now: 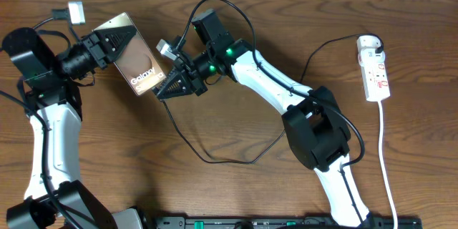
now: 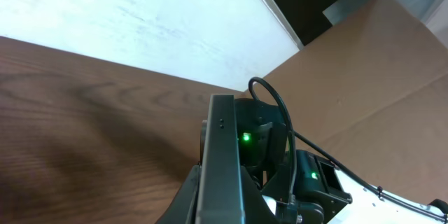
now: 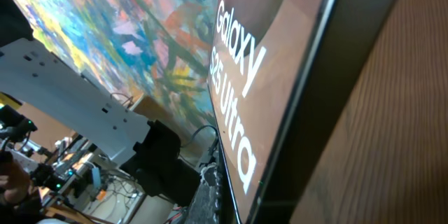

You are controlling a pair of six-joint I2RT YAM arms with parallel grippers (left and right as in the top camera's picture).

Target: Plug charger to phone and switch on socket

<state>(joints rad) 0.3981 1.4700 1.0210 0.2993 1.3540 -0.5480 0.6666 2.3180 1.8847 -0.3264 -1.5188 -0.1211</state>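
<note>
My left gripper is clamped on the phone, holding it up. My right gripper sits at its Galaxy end; I cannot tell whether those fingers pinch the charger tip. I'd square up to the port and push gently. The socket waits far right.

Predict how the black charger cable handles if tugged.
Probably floppy: the charger cable lies in loose curves on the table. Likely light, being thin. Its slack loop could catch on the right arm near it.
</note>
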